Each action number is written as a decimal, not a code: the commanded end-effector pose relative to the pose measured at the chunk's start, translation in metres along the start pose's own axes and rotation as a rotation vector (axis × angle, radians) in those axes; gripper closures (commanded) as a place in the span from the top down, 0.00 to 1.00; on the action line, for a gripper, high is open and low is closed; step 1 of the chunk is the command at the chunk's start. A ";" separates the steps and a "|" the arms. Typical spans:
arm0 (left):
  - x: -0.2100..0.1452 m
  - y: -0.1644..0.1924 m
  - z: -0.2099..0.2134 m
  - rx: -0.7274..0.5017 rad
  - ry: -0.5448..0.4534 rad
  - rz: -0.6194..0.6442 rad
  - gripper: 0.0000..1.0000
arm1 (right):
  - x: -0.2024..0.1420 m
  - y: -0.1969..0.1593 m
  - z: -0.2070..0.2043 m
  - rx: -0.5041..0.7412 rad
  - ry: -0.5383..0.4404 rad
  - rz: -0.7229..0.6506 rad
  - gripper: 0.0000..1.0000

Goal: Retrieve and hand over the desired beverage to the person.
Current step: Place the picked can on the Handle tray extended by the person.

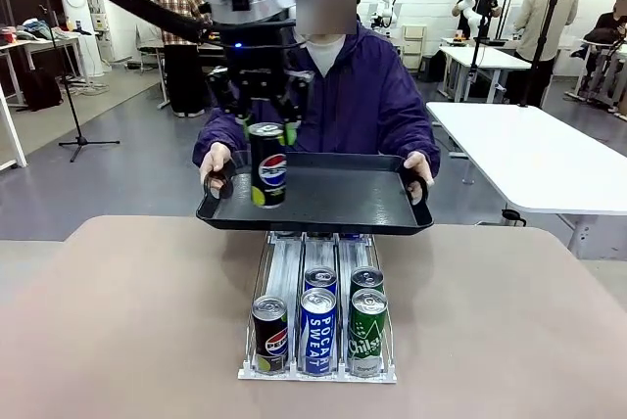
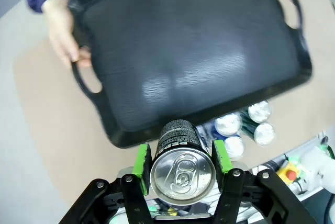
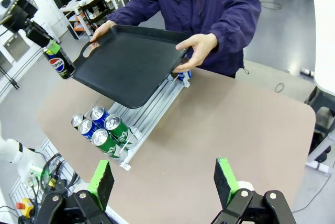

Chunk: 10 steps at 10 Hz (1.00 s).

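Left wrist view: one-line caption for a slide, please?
Left gripper shut on a Pepsi can by the edge of the black tray that the person holds above the other cans.

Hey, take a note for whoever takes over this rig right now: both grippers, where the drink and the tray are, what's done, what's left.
Left gripper: shut on the Pepsi can, held upright in the air at the near edge of the black tray.
Right gripper: open, empty, above the table.
The person holds the tray by both handles over the far end of the can rack.
Done: can lifted and at the tray.
Left: set it on the tray, release, pull back.
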<state>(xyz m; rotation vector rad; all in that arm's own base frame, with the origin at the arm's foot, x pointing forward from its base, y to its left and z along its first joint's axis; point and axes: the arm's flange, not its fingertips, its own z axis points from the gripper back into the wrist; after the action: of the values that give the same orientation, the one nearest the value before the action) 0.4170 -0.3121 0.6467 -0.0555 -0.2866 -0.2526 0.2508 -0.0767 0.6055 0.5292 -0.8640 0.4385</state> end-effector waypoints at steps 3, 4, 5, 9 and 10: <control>0.014 0.050 -0.031 0.002 -0.054 0.109 0.58 | 0.000 -0.001 -0.002 0.025 -0.004 0.001 1.00; 0.020 0.058 -0.041 -0.013 -0.077 0.122 0.58 | 0.000 -0.001 -0.002 0.025 -0.004 0.001 1.00; 0.019 0.058 -0.048 -0.021 -0.090 0.129 0.58 | 0.000 -0.001 -0.002 0.025 -0.004 0.001 1.00; 0.027 0.052 -0.073 0.041 -0.084 0.111 0.58 | 0.000 -0.001 -0.002 0.025 -0.004 0.001 1.00; 0.027 0.050 -0.075 0.034 -0.080 0.106 0.58 | 0.000 -0.001 -0.002 0.025 -0.004 0.001 1.00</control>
<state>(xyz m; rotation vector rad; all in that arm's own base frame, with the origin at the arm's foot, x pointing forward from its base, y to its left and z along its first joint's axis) 0.4760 -0.2730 0.5818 -0.0648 -0.3417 -0.1578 0.2508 -0.0768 0.6055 0.5288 -0.8641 0.4379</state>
